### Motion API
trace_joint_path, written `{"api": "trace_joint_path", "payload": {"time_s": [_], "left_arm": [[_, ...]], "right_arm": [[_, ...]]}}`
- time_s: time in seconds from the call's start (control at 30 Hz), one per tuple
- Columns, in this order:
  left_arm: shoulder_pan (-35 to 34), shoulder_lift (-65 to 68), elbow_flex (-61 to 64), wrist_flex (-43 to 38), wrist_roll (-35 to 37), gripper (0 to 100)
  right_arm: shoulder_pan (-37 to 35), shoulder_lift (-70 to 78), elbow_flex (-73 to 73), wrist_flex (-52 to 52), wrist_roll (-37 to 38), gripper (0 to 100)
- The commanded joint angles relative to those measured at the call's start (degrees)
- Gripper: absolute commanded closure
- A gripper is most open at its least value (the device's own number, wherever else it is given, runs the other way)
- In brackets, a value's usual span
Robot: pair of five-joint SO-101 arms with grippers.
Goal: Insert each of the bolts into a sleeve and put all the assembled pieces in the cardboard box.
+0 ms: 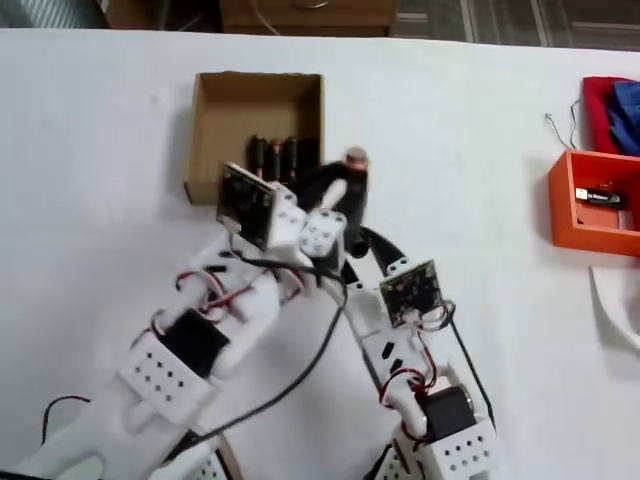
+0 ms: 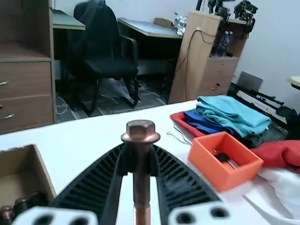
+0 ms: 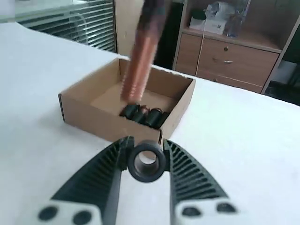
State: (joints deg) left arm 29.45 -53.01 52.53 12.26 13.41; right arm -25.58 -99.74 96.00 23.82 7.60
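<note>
From above we see both arms meeting beside the box, with the bolt head just off its right wall and dark pieces lying inside. On the left wrist view, our left claw is clamped on the copper bolt's shank, head upward, with an orange tray on the table beyond. On the right wrist view, our right claw grips a black sleeve, its bore facing us, while the blurred bolt hangs above it in front of the box.
</note>
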Motion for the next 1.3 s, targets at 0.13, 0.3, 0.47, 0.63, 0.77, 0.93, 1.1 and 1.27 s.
{"api": "trace_joint_path", "payload": {"time_s": [0.13, 0.3, 0.47, 0.63, 0.77, 0.93, 1.1, 1.27], "left_arm": [[-21.19, -0.62, -8.40, 10.20, -0.09, 97], [-30.07, -2.81, -7.60, 24.62, -0.09, 97], [-33.67, -10.55, -1.89, 34.99, -0.09, 97], [-40.26, -19.16, 9.01, 36.22, -1.05, 97], [-47.47, -24.09, 17.01, 35.34, -5.10, 97], [-49.41, -28.13, 26.86, 35.16, -6.15, 97], [-49.41, -33.32, 32.75, 35.16, -5.89, 97], [-49.41, -39.30, 36.44, 35.16, -5.89, 97]], "right_arm": [[0.22, 2.42, 0.62, 3.91, 1.14, 97.7], [0.22, 9.45, -8.18, 13.49, 1.05, 97.8], [0.22, 28.70, -29.89, 22.90, 1.23, 97.8], [-0.13, 59.56, -49.41, 34.95, 0.97, 97.7], [0.13, 81.45, -63.30, 46.02, 1.23, 97.6], [-0.13, 96.66, -74.99, 50.68, 0.88, 97.6], [-0.22, 103.52, -79.21, 50.15, 0.79, 97.6], [-0.22, 110.37, -81.41, 49.63, 0.79, 97.4]]}}
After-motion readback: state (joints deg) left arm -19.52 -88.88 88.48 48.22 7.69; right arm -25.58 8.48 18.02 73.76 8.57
